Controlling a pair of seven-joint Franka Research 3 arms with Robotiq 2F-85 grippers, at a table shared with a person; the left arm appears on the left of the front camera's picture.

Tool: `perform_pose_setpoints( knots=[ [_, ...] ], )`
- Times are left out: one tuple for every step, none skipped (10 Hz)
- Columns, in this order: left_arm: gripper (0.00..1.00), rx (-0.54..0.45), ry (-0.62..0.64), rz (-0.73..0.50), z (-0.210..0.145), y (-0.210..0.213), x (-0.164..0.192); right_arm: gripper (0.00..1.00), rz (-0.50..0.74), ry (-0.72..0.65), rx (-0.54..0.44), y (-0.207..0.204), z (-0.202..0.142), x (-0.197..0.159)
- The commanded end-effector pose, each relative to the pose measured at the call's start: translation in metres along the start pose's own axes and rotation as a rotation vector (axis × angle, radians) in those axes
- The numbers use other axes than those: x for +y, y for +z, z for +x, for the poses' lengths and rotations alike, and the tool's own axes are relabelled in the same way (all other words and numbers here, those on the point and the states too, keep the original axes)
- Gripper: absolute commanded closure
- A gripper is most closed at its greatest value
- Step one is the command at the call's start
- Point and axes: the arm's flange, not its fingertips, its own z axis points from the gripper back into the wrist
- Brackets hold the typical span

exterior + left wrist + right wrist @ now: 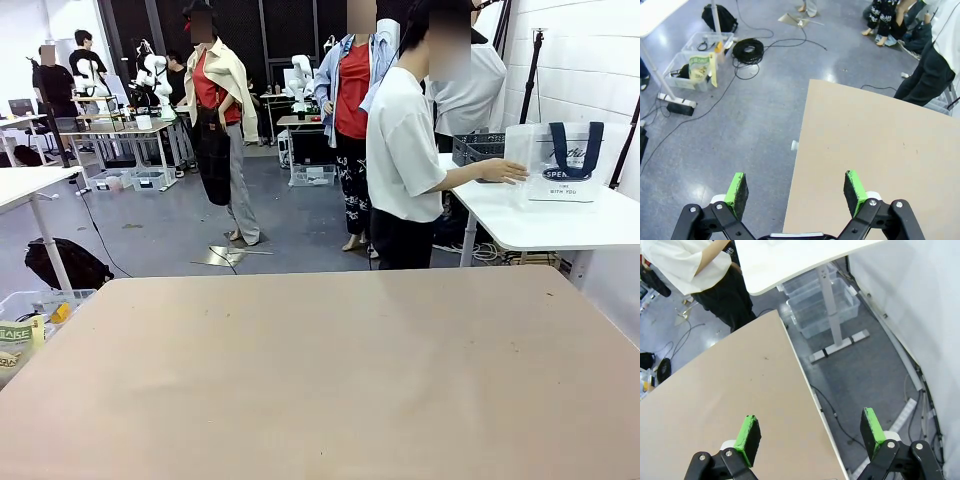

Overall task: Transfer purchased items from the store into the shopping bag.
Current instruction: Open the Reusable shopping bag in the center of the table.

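Observation:
The shopping bag [565, 160], translucent white with dark blue handles, stands on a white side table [560, 225] at the far right. A person in a white T-shirt [405, 150] has turned toward it, one hand [505, 172] on the bag's side. Behind that arm sits the store [478, 148], a dark grey lattice basket. Its inside is hidden, and the purchased items are out of view. My left gripper [796, 192] hangs open over the beige table's left edge. My right gripper [812, 436] hangs open over the table's right edge. Both hold nothing.
The beige table [320, 370] stretches between me and the person. Clear plastic bins [30, 310] and coiled cables [747, 50] lie on the floor at the left. More clear bins [822, 305] sit under the white side table.

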Motion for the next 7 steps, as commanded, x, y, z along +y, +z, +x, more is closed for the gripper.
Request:
perform_pose_setpoints(
  knots=[
    [0.0,0.0,0.016,0.005,-0.0001,0.0008,0.0011,0.0,-0.005,0.012,0.002,0.0013,0.0,-0.0008],
    [0.0,0.0,0.016,0.005,-0.0001,0.0008,0.0011,0.0,-0.005,0.012,0.002,0.0013,0.0,-0.0008],
    [0.0,0.0,0.016,0.005,-0.0001,0.0008,0.0011,0.0,-0.005,0.012,0.002,0.0013,0.0,-0.0008],
    [0.0,0.0,0.016,0.005,-0.0001,0.0008,0.0011,0.0,-0.005,0.012,0.002,0.0013,0.0,-0.0008],
    [0.0,0.0,0.016,0.005,-0.0001,0.0008,0.0011,0.0,-0.005,0.012,0.002,0.0013,0.0,-0.0008],
    [0.0,0.0,0.016,0.005,-0.0001,0.0008,0.0011,0.0,-0.005,0.012,0.002,0.0013,0.0,-0.0008],
    [0.0,0.0,0.016,0.005,-0.0001,0.0008,0.0011,0.0,-0.005,0.012,0.002,0.0013,0.0,-0.0008]
  ],
)
